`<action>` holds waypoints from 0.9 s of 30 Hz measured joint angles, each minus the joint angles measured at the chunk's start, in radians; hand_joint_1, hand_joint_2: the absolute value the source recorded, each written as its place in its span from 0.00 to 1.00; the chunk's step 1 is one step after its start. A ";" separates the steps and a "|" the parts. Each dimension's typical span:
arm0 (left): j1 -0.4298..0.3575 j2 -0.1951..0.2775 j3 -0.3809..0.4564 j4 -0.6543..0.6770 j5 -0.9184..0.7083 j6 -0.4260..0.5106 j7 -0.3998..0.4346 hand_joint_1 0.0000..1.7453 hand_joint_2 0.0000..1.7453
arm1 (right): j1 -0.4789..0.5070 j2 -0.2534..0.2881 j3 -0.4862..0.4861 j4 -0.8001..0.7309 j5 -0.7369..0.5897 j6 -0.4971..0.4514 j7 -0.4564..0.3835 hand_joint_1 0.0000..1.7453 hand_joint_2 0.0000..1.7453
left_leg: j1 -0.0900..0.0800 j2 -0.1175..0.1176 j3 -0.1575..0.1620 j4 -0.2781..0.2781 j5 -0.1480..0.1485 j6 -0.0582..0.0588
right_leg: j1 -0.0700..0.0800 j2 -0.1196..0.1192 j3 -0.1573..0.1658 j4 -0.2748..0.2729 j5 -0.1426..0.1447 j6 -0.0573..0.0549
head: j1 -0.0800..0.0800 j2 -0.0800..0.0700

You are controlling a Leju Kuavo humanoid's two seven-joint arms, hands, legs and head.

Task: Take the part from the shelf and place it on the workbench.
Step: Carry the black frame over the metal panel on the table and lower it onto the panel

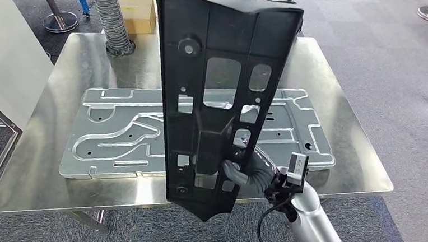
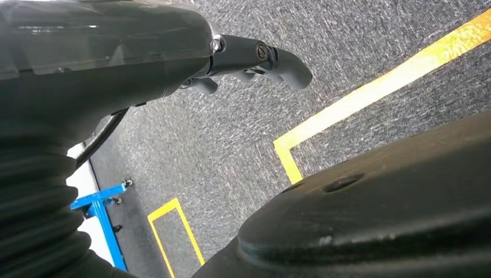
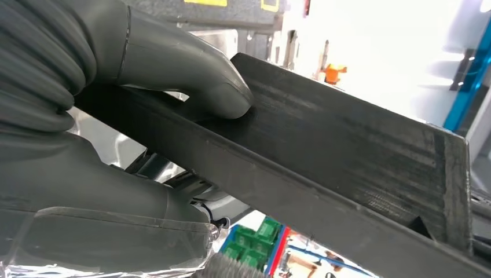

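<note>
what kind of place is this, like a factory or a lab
Most likely a factory floor or industrial test bay: a steel workbench carrying a stamped metal panel, yellow floor markings, and a black plastic part held by the right hand.

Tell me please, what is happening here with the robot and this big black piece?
The robot's right hand grips a long black plastic part near its lower end and holds it upright in the air, above a steel workbench. A stamped metal panel lies flat on the workbench, and a ribbed hose stands at its far corner. The part is not yet set down. The left hand holds nothing and hangs over grey carpet with yellow floor lines.
</note>
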 joint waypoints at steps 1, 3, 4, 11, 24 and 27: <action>0.000 0.000 0.000 0.000 0.000 0.000 0.000 0.00 1.00 | -0.028 -0.002 0.000 0.015 -0.009 -0.002 0.010 1.00 1.00 | 0.000 -0.001 0.001 0.000 0.000 0.000 | -0.001 0.000 0.006 -0.021 0.025 -0.002 | 0.000 0.000; 0.000 0.000 0.000 0.000 0.000 0.000 -0.001 0.00 1.00 | -0.083 -0.004 0.000 0.041 -0.031 -0.004 0.033 1.00 1.00 | 0.000 -0.002 0.004 0.000 -0.001 -0.002 | -0.001 0.001 0.062 -0.153 0.100 -0.009 | 0.000 0.000; 0.000 -0.001 0.000 0.000 0.000 0.000 -0.001 0.00 1.00 | -0.111 -0.005 0.000 0.053 -0.041 -0.005 0.045 1.00 1.00 | -0.002 -0.004 0.005 0.001 -0.002 -0.006 | 0.002 0.002 0.090 -0.220 0.128 -0.014 | 0.000 0.000; -0.001 0.001 0.000 0.000 0.006 -0.001 -0.001 0.00 1.00 | -0.320 -0.003 0.006 0.212 -0.083 -0.027 0.102 1.00 1.00 | -0.006 -0.006 -0.032 0.063 -0.037 -0.039 | -0.001 0.001 0.118 -0.302 0.156 -0.045 | 0.000 0.000; 0.000 0.000 0.009 0.000 0.023 0.006 -0.012 0.00 1.00 | -0.624 0.004 0.110 0.552 0.261 -0.253 0.056 1.00 1.00 | -0.002 -0.008 -0.046 0.020 0.023 -0.017 | 0.012 -0.001 0.114 -0.272 0.127 -0.023 | 0.000 0.000; 0.002 -0.002 0.012 0.000 0.027 0.009 -0.017 0.00 1.00 | -0.651 0.003 0.149 0.577 0.390 -0.351 0.060 1.00 1.00 | 0.002 -0.007 -0.043 0.015 0.024 -0.005 | 0.007 -0.001 0.067 -0.167 0.065 -0.007 | 0.000 0.000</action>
